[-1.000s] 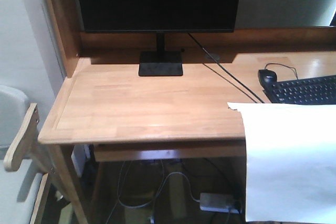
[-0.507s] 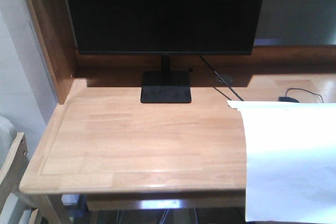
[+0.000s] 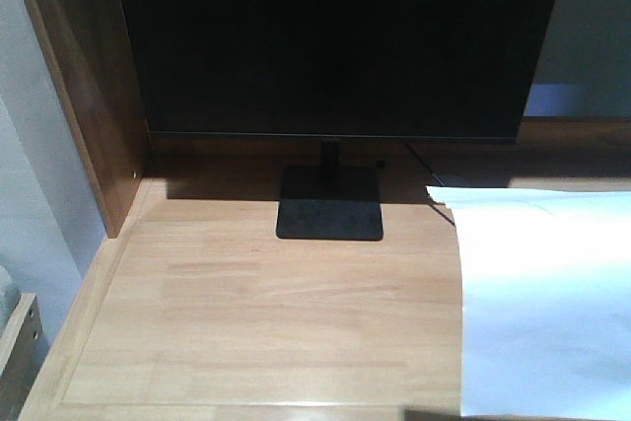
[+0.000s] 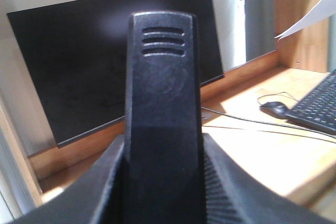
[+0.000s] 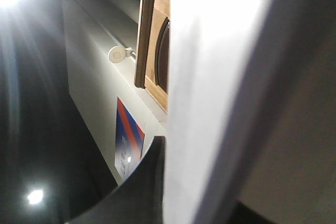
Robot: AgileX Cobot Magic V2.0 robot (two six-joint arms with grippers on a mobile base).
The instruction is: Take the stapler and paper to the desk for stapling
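Pincers both gripped loads facing one wooden desk with one dark monitor. Right pincer pinched one white paper, held aloft at the right. One keyboard lay on the desk. Left pincer clenched one black stapler, held off the desk. One mouse sat beside the keyboard. Delivery seemed nearly done; next, both loads needed lowering onto the wood.

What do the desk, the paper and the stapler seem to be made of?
The desk looks like light wood, smooth and faintly glossy: plank grain and sheen show. The paper is a thin, matt white sheet: it bends in a curve. The stapler seems black moulded plastic, matt and slightly scuffed, with three moulded slots.
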